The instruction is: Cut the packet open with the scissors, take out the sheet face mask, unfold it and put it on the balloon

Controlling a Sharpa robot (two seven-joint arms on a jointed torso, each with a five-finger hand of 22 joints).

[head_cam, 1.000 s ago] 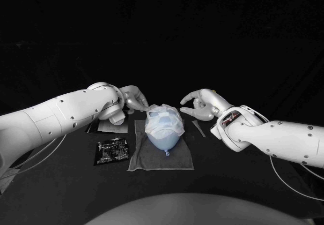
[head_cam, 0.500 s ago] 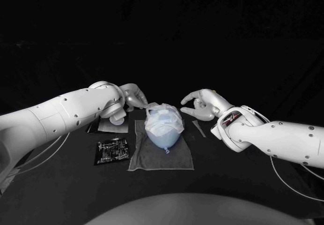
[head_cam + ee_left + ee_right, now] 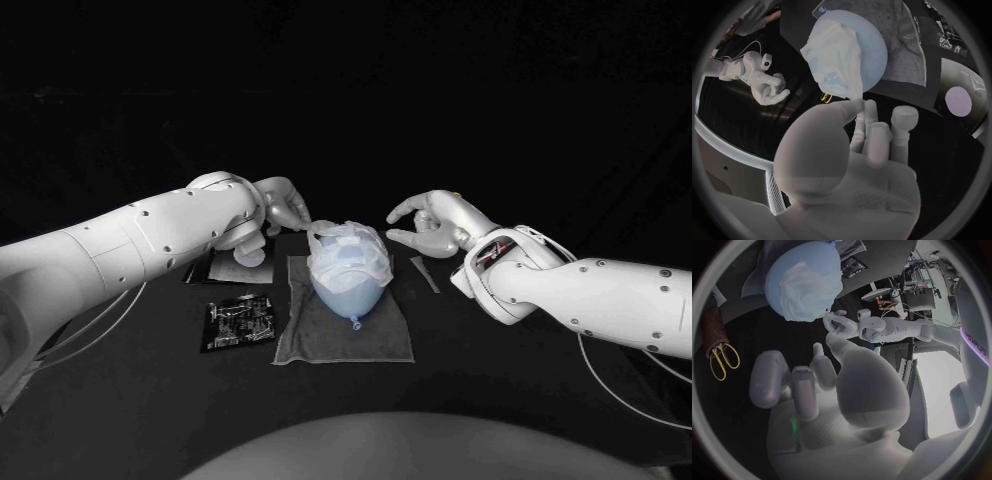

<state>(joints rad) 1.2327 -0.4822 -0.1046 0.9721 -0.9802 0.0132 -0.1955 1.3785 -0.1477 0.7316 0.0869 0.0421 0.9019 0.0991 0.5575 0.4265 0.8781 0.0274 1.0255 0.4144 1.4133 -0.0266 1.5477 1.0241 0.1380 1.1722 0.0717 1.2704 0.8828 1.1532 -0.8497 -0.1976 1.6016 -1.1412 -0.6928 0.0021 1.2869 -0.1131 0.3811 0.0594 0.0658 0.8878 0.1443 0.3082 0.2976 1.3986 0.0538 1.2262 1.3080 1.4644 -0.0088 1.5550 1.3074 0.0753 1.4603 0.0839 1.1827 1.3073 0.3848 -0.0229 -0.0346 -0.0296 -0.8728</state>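
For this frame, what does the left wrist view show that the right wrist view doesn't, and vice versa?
Left wrist view, not right: a pale round disc on a dark tray. Right wrist view, not left: a brown object by the scissors. Both: the scissors' yellow handles, the balloon wearing the sheet mask, its edge pinched by the left hand, and the empty right hand.

balloon (image 3: 351, 282) blocks centre, packet (image 3: 238, 322) at left

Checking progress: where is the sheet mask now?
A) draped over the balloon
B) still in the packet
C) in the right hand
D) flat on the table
A: the white sheet mask lies draped over the blue balloon on the grey towel.
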